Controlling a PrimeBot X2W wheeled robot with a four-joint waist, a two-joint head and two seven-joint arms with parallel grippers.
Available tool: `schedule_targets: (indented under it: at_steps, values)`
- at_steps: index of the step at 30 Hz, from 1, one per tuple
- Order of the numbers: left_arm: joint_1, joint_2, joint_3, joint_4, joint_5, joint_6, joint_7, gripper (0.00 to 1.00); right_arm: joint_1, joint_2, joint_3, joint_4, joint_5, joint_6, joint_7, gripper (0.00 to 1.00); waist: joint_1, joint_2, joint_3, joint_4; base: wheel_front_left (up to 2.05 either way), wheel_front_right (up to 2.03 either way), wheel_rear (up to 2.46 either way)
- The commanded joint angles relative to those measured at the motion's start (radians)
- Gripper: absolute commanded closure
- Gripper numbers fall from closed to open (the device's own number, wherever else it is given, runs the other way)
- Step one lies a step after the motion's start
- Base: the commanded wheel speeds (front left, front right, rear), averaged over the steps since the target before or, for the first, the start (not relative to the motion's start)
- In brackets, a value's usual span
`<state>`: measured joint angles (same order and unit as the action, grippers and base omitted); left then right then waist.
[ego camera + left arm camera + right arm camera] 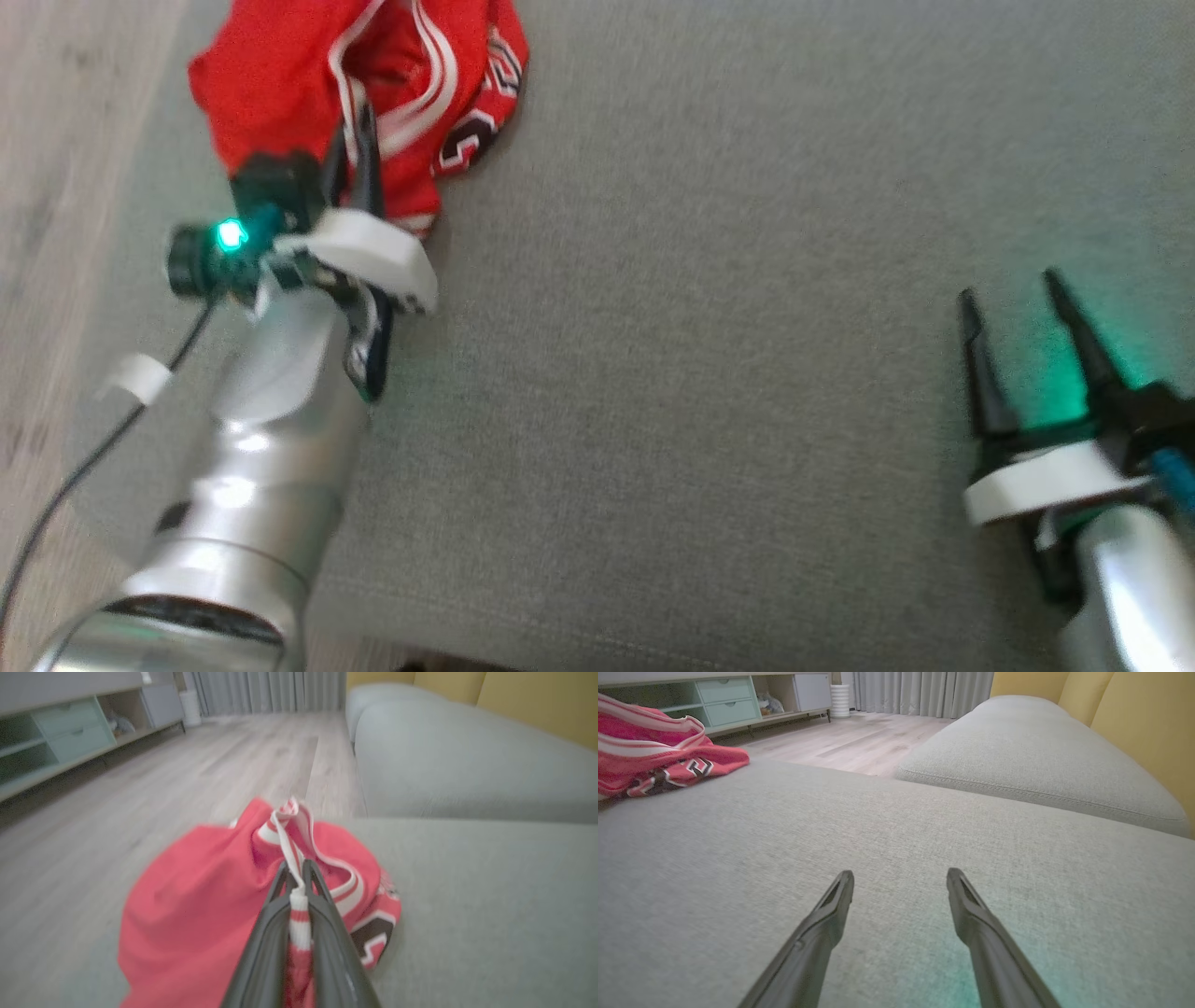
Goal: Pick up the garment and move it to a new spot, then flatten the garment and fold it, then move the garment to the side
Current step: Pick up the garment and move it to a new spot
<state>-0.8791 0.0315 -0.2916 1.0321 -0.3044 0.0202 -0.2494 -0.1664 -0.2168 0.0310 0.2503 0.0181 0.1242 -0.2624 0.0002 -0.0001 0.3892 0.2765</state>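
grey sofa cushion [747, 373] carries the crumpled red garment [280, 84] at its far-left corner. left gripper [295, 877] is clamped on the garment's white-striped trim (a firm hem for lifting). right gripper [900, 882], well apart from the garment, is spread, empty.

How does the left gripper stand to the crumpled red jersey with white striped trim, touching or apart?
Touching. The left wrist view shows the left gripper shut on the striped trim of the red jersey, with the trim pinched between its jaws.

Red garment [280, 84] with white stripes, black lettering; grey cushion [709, 373].
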Motion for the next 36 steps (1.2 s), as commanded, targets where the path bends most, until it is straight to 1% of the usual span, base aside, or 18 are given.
schedule_targets:
  at_steps: [1,4,5,7,8,10,15,19,23,25,28,32,35,36]
  values:
    - [-0.029,0.061,0.017,-0.081,0.021,-0.005,-0.012,1.0,0.028,0.024,0.03,-0.015,0.007,0.007,0.001,0.0,-0.0002,0.0001,-0.098,-0.028,0.0,0.0,0.0]
    - [-0.034,0.088,0.006,-0.188,0.06,-0.018,-0.012,1.0,0.042,0.068,0.039,-0.003,0.016,0.007,0.001,0.0,-0.0002,0.0001,-0.185,-0.065,0.0,0.0,0.0]
    - [-0.034,0.088,0.006,-0.188,0.06,-0.018,-0.012,1.0,0.042,0.068,0.039,-0.003,0.016,0.007,0.001,0.0,-0.0002,0.0001,-0.185,-0.065,0.0,0.0,0.0]
    - [-0.042,0.1,-0.011,-0.247,0.083,-0.036,-0.012,1.0,0.056,0.092,0.042,0.003,0.022,0.007,0.001,0.0,-0.0002,0.0001,-0.239,-0.097,0.0,0.0,0.0]
    - [-0.063,0.112,-0.041,-0.283,0.111,-0.06,-0.012,1.0,0.068,0.112,0.045,0.006,0.026,0.007,0.001,0.0,-0.0002,0.0001,-0.285,-0.136,0.0,0.0,0.0]
    - [-0.094,0.119,-0.067,-0.314,0.129,-0.08,-0.009,1.0,0.081,0.128,0.049,0.006,0.03,0.007,0.001,0.0,-0.0002,0.0001,-0.324,-0.18,0.0,0.0,0.0]
    - [-0.183,0.108,-0.112,-0.404,0.137,-0.114,0.032,1.0,0.117,0.152,0.051,0.006,0.036,0.007,0.001,0.0,-0.0002,0.0001,-0.386,-0.301,0.0,0.0,0.0]
    - [-0.248,0.107,-0.131,-0.457,0.147,-0.119,0.065,1.0,0.136,0.161,0.045,0.005,0.041,0.007,0.001,0.0,-0.0002,0.0001,-0.407,-0.398,0.0,0.0,0.0]
    - [-0.276,0.094,-0.144,-0.466,0.149,-0.113,0.095,1.0,0.154,0.165,0.052,0.006,0.042,0.007,0.001,0.0,-0.0002,0.0001,-0.417,-0.478,0.0,0.0,0.0]
    - [-0.259,0.083,-0.159,-0.454,0.142,-0.115,0.11,1.0,0.161,0.165,0.053,0.006,0.044,0.007,0.001,0.0,-0.0002,0.0001,-0.416,-0.509,0.0,0.0,0.0]
    - [-0.189,0.066,-0.19,-0.422,0.125,-0.121,0.121,1.0,0.166,0.166,0.061,0.004,0.054,0.007,0.001,0.0,-0.0002,0.0001,-0.408,-0.545,0.0,0.0,0.0]
    - [-0.033,0.038,-0.258,-0.357,0.092,-0.131,0.091,1.0,0.172,0.166,0.075,0.003,0.067,0.007,0.001,0.0,-0.0002,0.0001,-0.386,-0.566,0.0,0.0,0.0]
    - [0.109,0.023,-0.329,-0.294,0.04,-0.14,0.047,0.99,0.176,0.166,0.082,0.012,0.07,0.007,0.001,0.0,-0.0002,0.0001,-0.373,-0.57,0.0,0.0,0.0]
    - [0.149,0.021,-0.349,-0.271,0.031,-0.139,0.032,0.52,0.176,0.166,0.087,0.015,0.071,0.007,0.001,0.0,-0.0002,0.0001,-0.37,-0.57,0.0,0.0,0.0]
